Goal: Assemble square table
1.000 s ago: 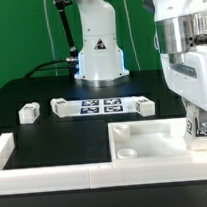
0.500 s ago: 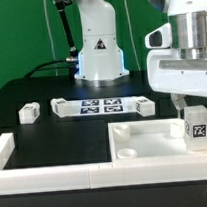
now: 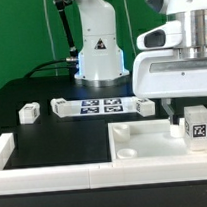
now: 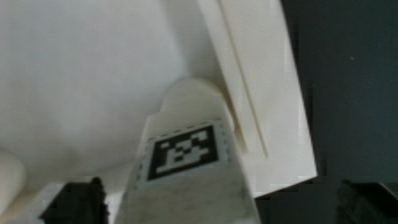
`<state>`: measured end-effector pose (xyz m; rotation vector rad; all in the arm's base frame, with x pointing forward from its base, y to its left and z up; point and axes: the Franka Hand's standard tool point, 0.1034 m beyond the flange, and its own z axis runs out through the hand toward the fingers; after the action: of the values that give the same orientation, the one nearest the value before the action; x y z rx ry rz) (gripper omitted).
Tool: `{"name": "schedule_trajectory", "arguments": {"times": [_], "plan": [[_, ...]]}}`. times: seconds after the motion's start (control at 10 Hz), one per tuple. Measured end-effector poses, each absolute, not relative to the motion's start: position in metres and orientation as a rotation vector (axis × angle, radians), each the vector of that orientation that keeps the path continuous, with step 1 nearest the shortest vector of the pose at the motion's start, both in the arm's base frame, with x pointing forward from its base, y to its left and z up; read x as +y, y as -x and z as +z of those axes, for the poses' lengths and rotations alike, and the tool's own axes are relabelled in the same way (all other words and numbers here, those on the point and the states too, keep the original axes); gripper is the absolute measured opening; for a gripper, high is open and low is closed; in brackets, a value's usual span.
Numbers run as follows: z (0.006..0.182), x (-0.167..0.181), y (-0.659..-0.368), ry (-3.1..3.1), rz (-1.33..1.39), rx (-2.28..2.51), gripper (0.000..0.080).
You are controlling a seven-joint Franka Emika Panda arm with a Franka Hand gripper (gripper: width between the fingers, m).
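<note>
Leg (image 3: 197, 127) upright on rimmed slab (image 3: 144, 144), long axis vertical

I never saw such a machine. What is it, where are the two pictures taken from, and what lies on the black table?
It is a robot arm with a two-finger gripper for grasping. One picture comes from a camera off the arm, the other from a camera on the wrist, looking between the fingers. On the table lies a white slab with one leg standing upright on it. Three more legs lie farther back, near a flat marker board. A white rail runs along the front. The gripper is open and holds nothing.
</note>
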<state>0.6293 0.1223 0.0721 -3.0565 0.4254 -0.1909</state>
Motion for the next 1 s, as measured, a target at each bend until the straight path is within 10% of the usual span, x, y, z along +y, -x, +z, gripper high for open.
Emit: {"name": "schedule_trajectory", "arguments": {"times": [0.3,0.5,1.0], "plan": [[0.0712,0.1226,-0.6289,3.043,-0.187,0.489,0.0622],[0.0705,0.1226,-0.6284,2.986,-0.176,0.732,0.0291],[0.0685,0.1281,-0.6230,2.477,-0.066,1.754,0.0293]]}}
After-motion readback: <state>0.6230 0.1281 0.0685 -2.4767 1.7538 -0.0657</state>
